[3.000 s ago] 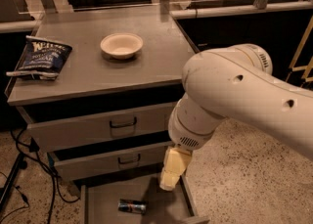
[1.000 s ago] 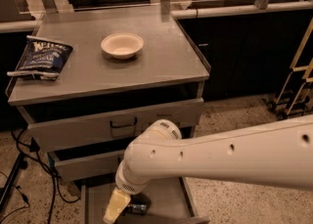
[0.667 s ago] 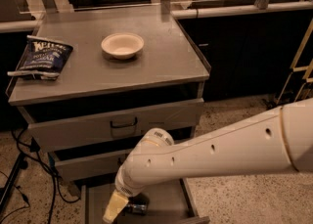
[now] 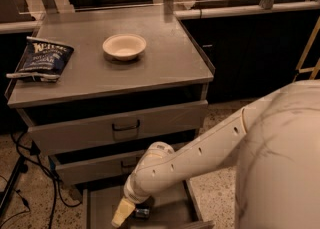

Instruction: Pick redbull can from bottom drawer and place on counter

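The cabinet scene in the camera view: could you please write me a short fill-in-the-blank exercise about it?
1. Only the ____ drawer is pulled open.
2. Exactly ____ things rest on the counter: a bowl and a chip bag.
3. The can lies in that drawer, with the robot's hand close beside it, on its ____ side in the picture.
Missing words: bottom; two; left.

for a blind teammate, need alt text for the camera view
The robot's tool is down in the open bottom drawer, beside the redbull can lying there. On the counter above sit a white bowl and a blue chip bag.
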`<act>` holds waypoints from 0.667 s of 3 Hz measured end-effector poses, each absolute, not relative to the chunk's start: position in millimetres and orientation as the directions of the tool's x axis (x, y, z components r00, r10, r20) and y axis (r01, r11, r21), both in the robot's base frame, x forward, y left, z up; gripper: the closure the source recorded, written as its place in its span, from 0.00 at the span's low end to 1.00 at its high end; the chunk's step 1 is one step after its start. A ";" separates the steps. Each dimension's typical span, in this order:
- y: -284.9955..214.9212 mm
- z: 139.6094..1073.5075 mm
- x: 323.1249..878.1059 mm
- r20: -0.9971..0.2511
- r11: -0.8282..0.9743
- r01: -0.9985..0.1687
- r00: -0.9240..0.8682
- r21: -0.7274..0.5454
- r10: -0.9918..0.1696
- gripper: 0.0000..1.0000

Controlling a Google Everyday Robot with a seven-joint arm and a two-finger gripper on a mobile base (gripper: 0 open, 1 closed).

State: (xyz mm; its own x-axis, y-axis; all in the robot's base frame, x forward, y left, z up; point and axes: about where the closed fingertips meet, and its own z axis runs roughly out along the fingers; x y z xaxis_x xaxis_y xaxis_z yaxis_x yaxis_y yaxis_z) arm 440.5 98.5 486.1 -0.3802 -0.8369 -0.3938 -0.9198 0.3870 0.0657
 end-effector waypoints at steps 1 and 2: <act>82.4 441.9 439.2 -0.365 0.406 -0.909 -0.412 0.098 -0.835 0.00; 82.4 441.8 439.2 -0.365 0.405 -0.909 -0.412 0.099 -0.835 0.00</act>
State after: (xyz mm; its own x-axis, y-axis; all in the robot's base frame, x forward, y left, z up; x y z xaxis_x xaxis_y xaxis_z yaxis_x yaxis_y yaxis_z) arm 439.2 82.4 441.8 -0.4121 -0.8347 -0.3653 -0.9088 0.4055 0.0985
